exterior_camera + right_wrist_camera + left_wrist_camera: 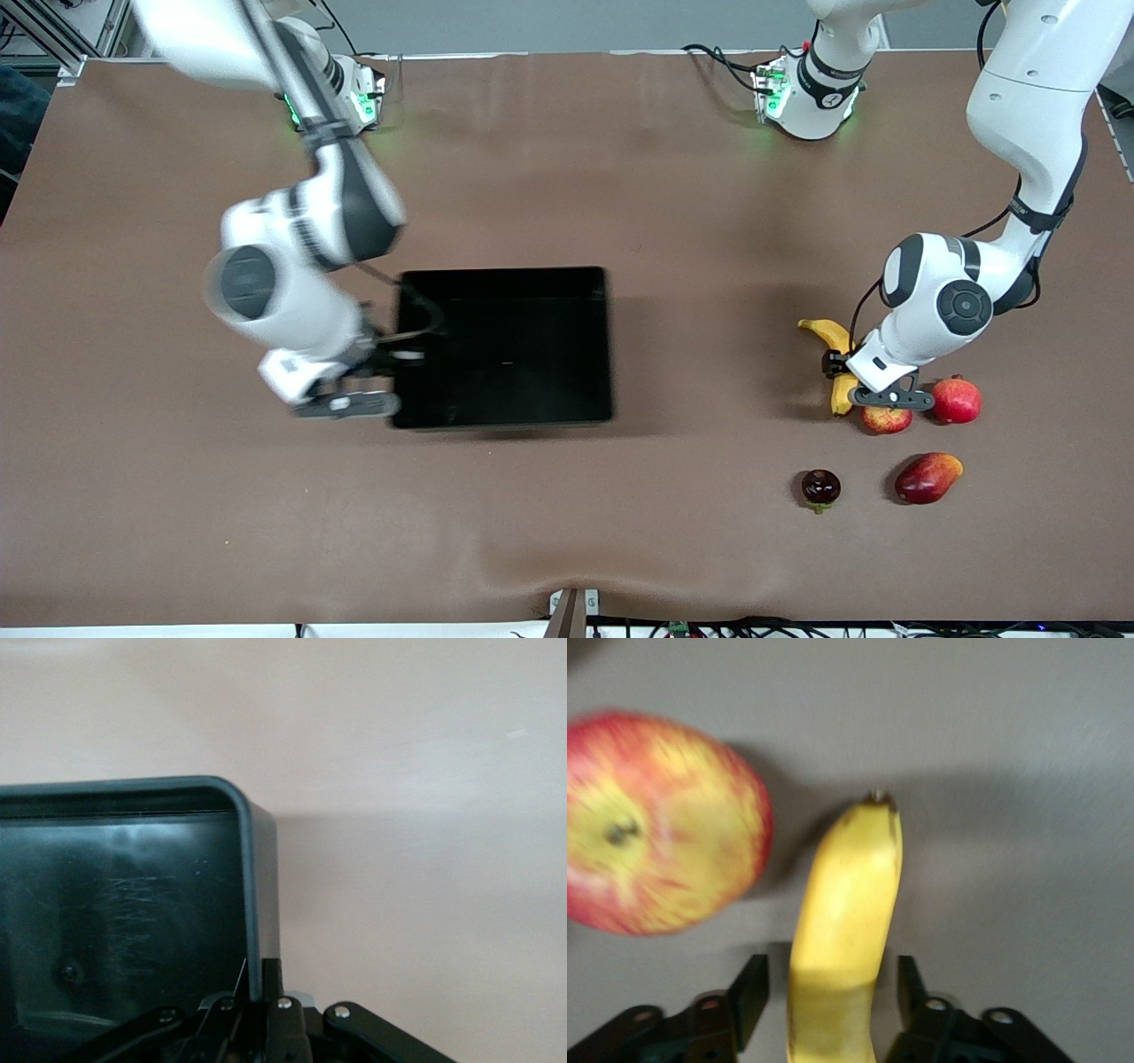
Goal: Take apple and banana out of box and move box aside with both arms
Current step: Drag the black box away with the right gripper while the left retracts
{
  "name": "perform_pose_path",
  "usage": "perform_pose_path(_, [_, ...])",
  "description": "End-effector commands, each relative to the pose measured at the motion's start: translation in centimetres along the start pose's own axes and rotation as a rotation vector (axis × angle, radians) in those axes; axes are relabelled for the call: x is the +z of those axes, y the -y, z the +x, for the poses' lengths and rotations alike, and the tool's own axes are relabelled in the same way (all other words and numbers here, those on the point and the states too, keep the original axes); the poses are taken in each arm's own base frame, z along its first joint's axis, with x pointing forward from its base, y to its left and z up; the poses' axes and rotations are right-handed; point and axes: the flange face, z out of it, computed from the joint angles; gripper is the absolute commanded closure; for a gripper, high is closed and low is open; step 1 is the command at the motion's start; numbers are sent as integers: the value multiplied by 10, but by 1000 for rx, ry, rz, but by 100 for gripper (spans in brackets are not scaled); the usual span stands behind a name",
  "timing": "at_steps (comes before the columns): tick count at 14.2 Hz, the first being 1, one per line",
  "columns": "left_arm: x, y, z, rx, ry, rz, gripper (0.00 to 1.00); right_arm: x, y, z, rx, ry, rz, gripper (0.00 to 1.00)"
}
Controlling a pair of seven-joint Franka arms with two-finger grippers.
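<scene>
Box (505,347) sits empty mid-surface; the right gripper (403,356) pinches its wall at the 9 o'clock edge. Only that arm is near it. Left gripper (849,383) straddles the banana (834,341), jaws spread, just beside the apple (886,419). One box, one banana, one apple, three other fruits.
</scene>
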Motion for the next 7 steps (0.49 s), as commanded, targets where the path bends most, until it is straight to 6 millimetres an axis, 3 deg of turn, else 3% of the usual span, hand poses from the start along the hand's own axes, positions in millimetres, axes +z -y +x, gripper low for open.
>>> perform_pose_path(1, [-63,0,14,-36,-42,39,0,-17,-86,-16,-51,14,32,100])
perform_pose_path(4, [-126,4,28,-53,-54,72,0,-12,-183,-20,18,30,33,100])
perform_pose_path(7, [-212,15,45,-130,-23,51,0,-10,-276,-31,45,25,31,100])
